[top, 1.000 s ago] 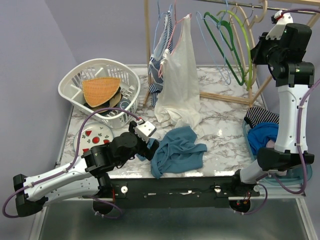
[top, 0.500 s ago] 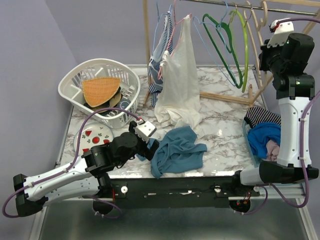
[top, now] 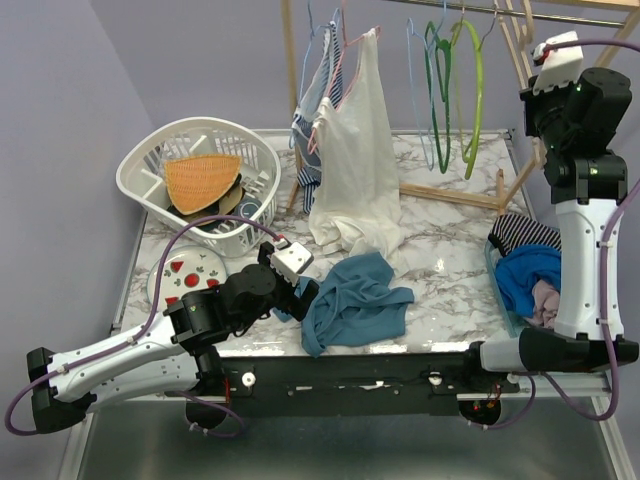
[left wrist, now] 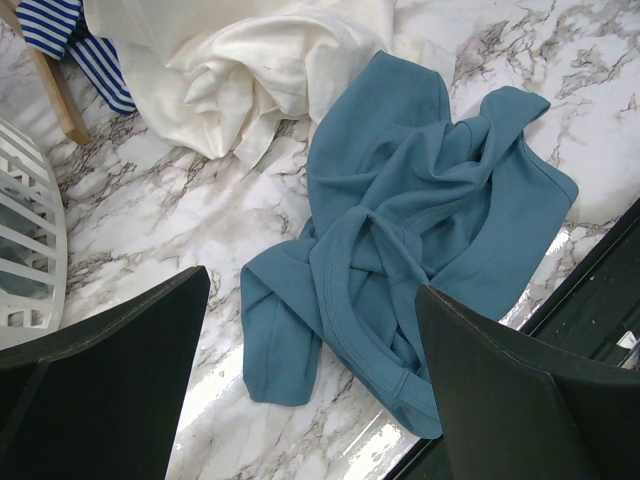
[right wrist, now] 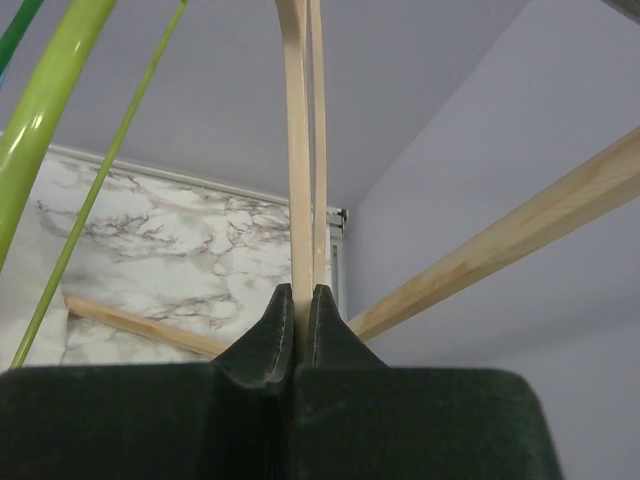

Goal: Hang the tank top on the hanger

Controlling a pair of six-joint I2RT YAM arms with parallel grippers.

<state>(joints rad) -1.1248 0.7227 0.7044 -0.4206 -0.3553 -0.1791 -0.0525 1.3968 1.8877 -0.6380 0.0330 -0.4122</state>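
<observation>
The teal-blue tank top (top: 358, 298) lies crumpled on the marble table near its front edge. It fills the middle of the left wrist view (left wrist: 430, 210). My left gripper (top: 298, 290) is open and empty, held well above the table near the top's left edge. My right gripper (top: 530, 82) is raised at the rail on the far right. It is shut on the thin edge of the tan wooden hanger (top: 521, 35), which rises straight up from the jaws in the right wrist view (right wrist: 296, 150).
A cream-white garment (top: 355, 150) and a striped garment (top: 318, 95) hang from the rail of the wooden rack (top: 450, 195). Lime (top: 472, 90) and dark green (top: 435, 80) hangers hang left of my right gripper. A white basket (top: 140, 160) and a plate (top: 178, 275) are at the left. A bin of clothes (top: 525, 275) is at the right.
My right arm has risen and shifted right with the hanger. The green hangers have swung from slanted to nearly edge-on. The left arm and the tank top have not moved.
</observation>
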